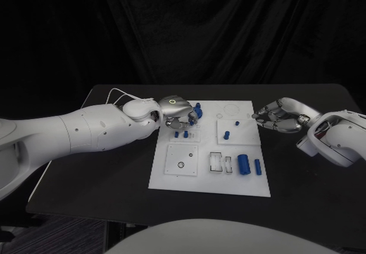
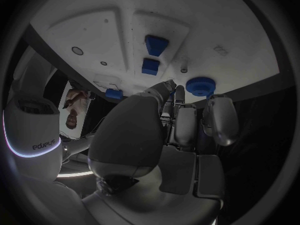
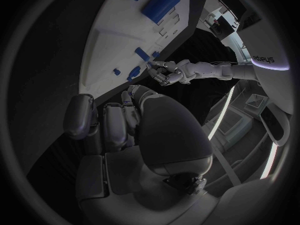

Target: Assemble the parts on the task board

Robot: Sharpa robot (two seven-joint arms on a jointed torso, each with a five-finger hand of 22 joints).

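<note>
Left hand (image 1: pixel 179 117) over board's far left corner; right hand (image 1: pixel 279 117) parked.
Your left fingers (image 2: pixel 185 119) curl beside the blue parts (image 1: pixel 198 110); I cannot tell if they pinch anything. Right hand is curled on nothing beside the task board (image 1: pixel 172 177), likely keeping clear.

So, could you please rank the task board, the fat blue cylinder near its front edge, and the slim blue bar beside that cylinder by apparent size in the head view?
1. task board, by far the largest.
2. fat blue cylinder.
3. slim blue bar, similar in length to the cylinder but clearly narrower.
</note>
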